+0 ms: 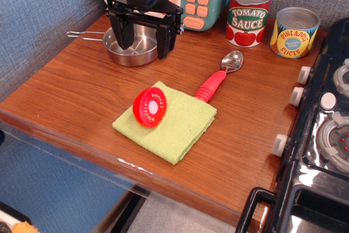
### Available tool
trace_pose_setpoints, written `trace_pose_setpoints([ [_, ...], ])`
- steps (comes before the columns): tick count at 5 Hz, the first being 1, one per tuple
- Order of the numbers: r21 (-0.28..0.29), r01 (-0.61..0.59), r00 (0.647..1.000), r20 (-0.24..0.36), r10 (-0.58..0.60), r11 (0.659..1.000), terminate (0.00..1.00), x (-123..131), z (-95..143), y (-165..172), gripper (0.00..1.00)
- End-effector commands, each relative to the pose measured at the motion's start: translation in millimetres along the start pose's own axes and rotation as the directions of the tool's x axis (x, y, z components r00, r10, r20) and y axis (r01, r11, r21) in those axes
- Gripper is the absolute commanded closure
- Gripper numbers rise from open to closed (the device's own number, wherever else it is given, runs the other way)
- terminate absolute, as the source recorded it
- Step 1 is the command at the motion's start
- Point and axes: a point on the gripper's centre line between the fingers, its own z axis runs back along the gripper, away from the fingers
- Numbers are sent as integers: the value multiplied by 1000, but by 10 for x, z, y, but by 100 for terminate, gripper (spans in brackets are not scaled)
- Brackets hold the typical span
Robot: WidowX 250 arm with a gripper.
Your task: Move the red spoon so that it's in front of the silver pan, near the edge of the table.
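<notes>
On the brown wooden desk [82,88], which is the largest thing here and carries nearly all the rest, the black stove [322,135] stands at the right side. At the back the black tool [143,41] hangs over the silver pan [131,47]; its two fingers are apart and hold nothing, so I judge the grasp is not yet begun. The pan sits at the back left, with its wire handle pointing to the left. In front of it lies a green cloth [174,124], with a red disc [150,107] resting on it. Two tins, tomato sauce [248,15] and pineapple slices [295,32], stand at the back right. The red spoon [219,79] lies to the right of the pan, its handle touching the corner of the cloth and its bowl pointing toward the tins, well apart from the front edge, where it must go.
</notes>
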Motion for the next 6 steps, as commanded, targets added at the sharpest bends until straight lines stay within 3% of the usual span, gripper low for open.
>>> trace_pose_setpoints([
  [1,0,0,1000,0,0,1000,0,0,0,0,0],
  [4,-16,-36,999,33,37,999,0,603,-318,-599,0],
  [5,7,-52,997,62,51,999,0,716,-499,-637,0],
  [6,-19,-50,995,83,52,999,0,771,-627,-675,0],
])
